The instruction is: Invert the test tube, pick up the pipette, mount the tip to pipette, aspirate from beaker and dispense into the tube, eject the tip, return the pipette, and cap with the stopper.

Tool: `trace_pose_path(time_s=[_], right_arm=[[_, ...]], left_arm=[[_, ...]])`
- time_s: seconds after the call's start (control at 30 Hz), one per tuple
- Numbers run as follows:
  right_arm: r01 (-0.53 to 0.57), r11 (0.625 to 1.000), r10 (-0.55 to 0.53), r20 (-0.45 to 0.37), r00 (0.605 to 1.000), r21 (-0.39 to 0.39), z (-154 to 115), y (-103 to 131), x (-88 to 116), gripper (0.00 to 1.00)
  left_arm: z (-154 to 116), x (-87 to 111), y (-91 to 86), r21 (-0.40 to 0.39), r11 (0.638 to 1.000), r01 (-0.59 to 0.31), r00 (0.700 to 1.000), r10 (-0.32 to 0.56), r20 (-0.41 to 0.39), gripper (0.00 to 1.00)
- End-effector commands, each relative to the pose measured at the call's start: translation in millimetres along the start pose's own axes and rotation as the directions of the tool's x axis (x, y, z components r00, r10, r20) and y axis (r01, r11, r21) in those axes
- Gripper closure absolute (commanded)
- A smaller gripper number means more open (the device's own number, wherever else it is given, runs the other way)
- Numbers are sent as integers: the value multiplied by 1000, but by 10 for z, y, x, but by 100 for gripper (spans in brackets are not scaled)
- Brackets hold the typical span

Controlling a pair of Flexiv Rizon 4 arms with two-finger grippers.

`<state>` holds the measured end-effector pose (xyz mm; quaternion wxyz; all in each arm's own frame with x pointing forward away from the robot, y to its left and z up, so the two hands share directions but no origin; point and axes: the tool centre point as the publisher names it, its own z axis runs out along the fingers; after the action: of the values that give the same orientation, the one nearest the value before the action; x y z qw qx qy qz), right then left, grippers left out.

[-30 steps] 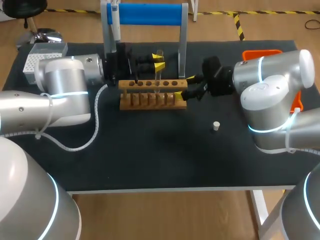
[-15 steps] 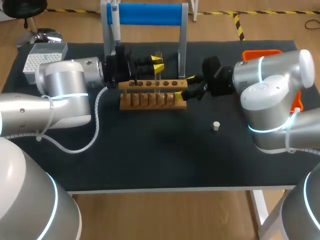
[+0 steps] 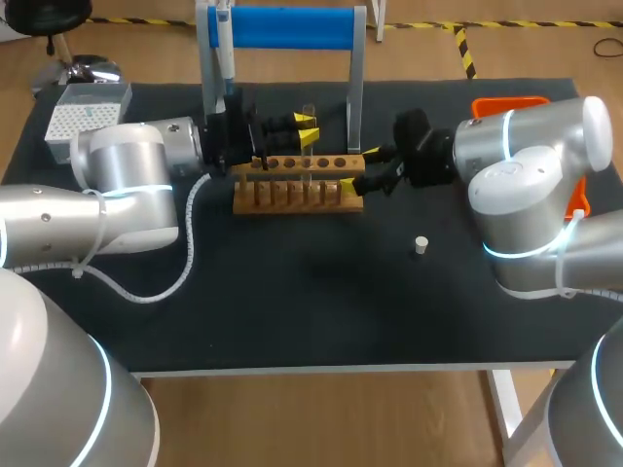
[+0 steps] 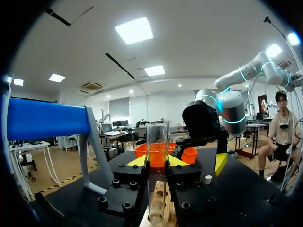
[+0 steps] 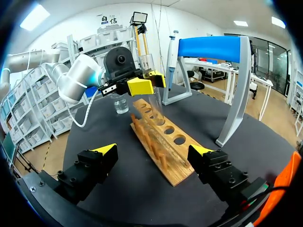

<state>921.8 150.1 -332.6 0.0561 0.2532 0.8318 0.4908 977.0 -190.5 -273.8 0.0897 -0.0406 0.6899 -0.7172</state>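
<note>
One small shift in the past second: my left arm's wrist housing has slid a little toward the rack, while my left gripper (image 3: 305,129) has barely moved. It stays clamped on the test tube (image 4: 157,182), yellow pads pressing it from both sides. The tube stands upright and mouth-up, its foot in a hole of the wooden rack (image 3: 297,185). I judge the inverting done and the release next, then the pipette (image 3: 224,44).

My right gripper (image 3: 360,170) has not stirred. Its fingers are spread wide around the rack's end, holding nothing.

The tube is clear, smooth glass and slippery. The rack is pale wood with round holes and pegs. The small white stopper (image 3: 421,244) sits apart on the matte black table (image 3: 321,311).
</note>
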Motion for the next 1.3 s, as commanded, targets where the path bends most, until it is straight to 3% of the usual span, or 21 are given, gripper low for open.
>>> trace_pose_path(time_s=[0.03,0.43,0.47,0.5,0.53,0.83,1.3], right_arm=[[0,1000,0,0,1000,0,-1,-2,1,0],[0,1000,0,0,1000,0,-1,-2,1,0],[0,1000,0,0,1000,0,-1,-2,1,0],[0,1000,0,0,1000,0,-1,-2,1,0],[0,1000,0,0,1000,0,-1,-2,1,0],[0,1000,0,0,1000,0,-1,-2,1,0],[0,1000,0,0,1000,0,-1,-2,1,0]], left_arm=[[13,-18,53,7,1000,1,1000,-1,-4,100],[-11,-16,114,5,1000,5,1000,-6,3,100],[-13,-16,115,4,1000,6,1000,-6,4,79],[-18,-15,115,0,1000,7,1000,-7,7,18],[-28,-15,114,-5,1000,9,1000,-9,12,0],[-209,49,-113,-56,998,-35,999,33,-24,0],[-1033,-75,-255,-192,981,-22,998,32,51,0]])
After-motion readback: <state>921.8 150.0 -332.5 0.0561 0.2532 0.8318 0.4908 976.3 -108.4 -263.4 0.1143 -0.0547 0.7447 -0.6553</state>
